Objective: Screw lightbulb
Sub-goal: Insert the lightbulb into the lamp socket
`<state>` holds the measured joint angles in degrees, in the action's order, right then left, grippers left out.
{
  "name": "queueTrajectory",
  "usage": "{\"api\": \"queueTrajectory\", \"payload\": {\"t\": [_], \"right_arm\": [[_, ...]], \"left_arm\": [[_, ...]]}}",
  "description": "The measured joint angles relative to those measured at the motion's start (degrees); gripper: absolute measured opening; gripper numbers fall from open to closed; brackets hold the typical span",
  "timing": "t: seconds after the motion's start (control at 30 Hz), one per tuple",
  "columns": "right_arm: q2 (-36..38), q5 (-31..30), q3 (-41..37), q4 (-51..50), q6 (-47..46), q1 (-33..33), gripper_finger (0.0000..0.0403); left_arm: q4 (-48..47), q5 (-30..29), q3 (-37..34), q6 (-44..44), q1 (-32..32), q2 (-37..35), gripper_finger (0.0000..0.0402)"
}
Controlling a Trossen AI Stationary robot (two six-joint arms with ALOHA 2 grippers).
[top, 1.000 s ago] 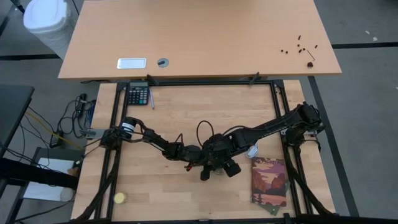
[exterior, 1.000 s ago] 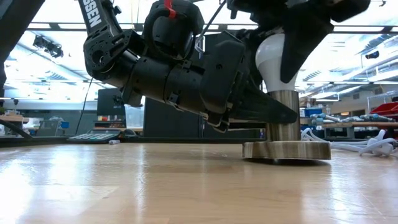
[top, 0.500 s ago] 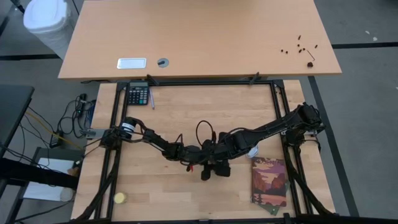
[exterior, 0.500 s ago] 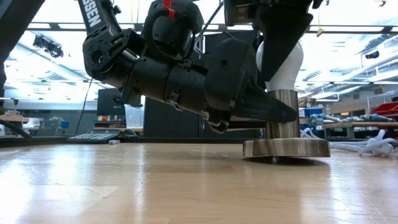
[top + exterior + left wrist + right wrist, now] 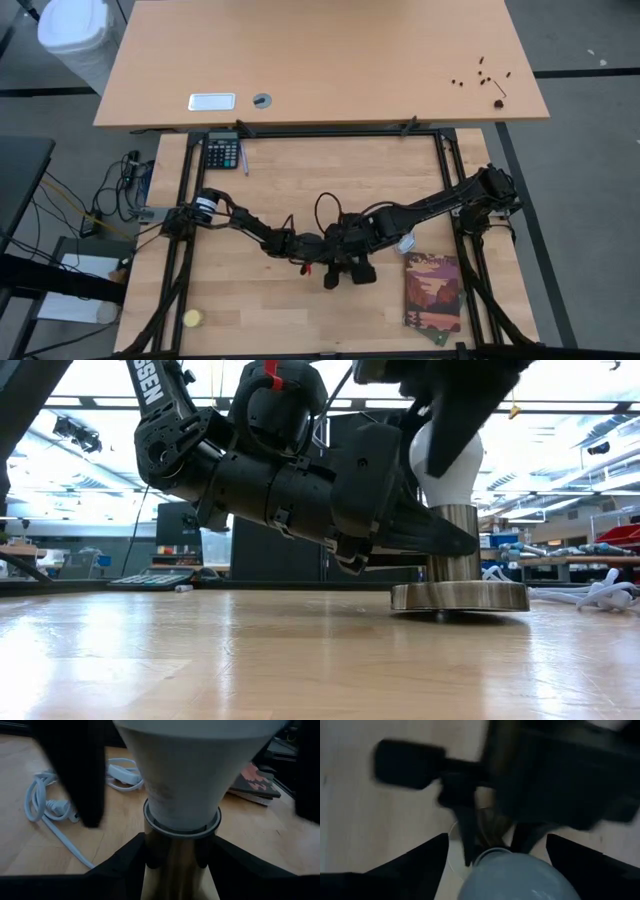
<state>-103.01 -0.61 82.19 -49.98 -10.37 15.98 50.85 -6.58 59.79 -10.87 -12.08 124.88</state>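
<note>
Cross-threading is risked if the lightbulb [image 5: 447, 460], seated upright in the socket [image 5: 458, 570] and being released from above by the right gripper [image 5: 440, 420], is tilted while that socket is pinched by the left gripper [image 5: 177, 852].

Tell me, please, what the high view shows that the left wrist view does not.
Only the high view shows both arms meeting mid-table, plus the calculator and the yellow ball; there the arms hide the bulb. Only the left wrist view shows the bulb up close, its narrow end seated in the brass socket, the left end effector's fingers on either side of the socket, and a white cable on the table. Both views show the wooden table and the book.
</note>
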Motion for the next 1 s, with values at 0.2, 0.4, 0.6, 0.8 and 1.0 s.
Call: {"api": "queueTrajectory", "payload": {"t": [0.2, 0.4, 0.6, 0.8, 1.0], "right_arm": [[0.03, 0.42, 0.01, -0.39, 20.97, 1.95, 0.0379], [0.03, -0.59, 1.08, -3.0, 37.28, 2.75, 0.0387], [0.03, -1.45, 1.16, -4.5, 48.61, 2.71, 0.0381], [0.03, -3.64, 1.16, -5.08, 57.87, 2.63, 0.0374], [0.03, -3.33, 1.22, -6.04, 60.98, 1.57, 0.0374]], "left_arm": [[0.0, 0.27, -0.02, 0.1, -0.03, 0.0, 0.0189], [0.0, 0.32, -0.04, 0.11, -0.04, 0.0, 0.0188], [-0.04, 0.38, -0.04, 0.42, -0.04, 0.0, 0.0188], [-0.09, 0.47, -0.04, 0.61, -0.07, 0.0, 0.0188], [-0.11, 0.3, -0.04, 0.48, -0.02, 0.0, 0.0189]]}}
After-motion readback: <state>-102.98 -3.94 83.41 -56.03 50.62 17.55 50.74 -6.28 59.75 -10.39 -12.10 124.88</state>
